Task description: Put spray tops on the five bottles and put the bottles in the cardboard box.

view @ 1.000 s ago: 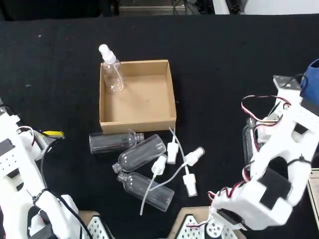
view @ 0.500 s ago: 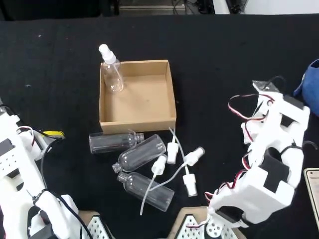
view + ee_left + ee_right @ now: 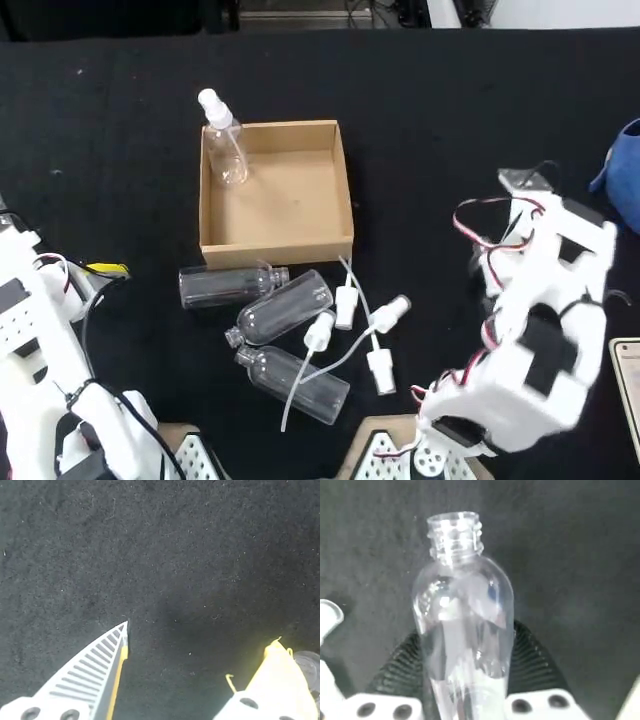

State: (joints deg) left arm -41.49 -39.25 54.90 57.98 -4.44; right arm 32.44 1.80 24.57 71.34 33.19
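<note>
Clear round-shouldered bottle (image 3: 465, 600), threaded neck, clamped in ribbed right pincer (image 3: 467, 655), left pincer (image 3: 200, 634) spread apart

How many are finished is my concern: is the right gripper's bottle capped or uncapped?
Uncapped. The bottle in the right gripper shows a bare threaded neck, nothing screwed on.

Bright, even light; the black cloth (image 3: 450, 120) swallows shadows and the clear bottle (image 3: 465, 620) carries small glints.

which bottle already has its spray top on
The corner bottle inside the cardboard box, at its far left. The three lying bottles in front and the held bottle in the right gripper have bare necks.
</note>
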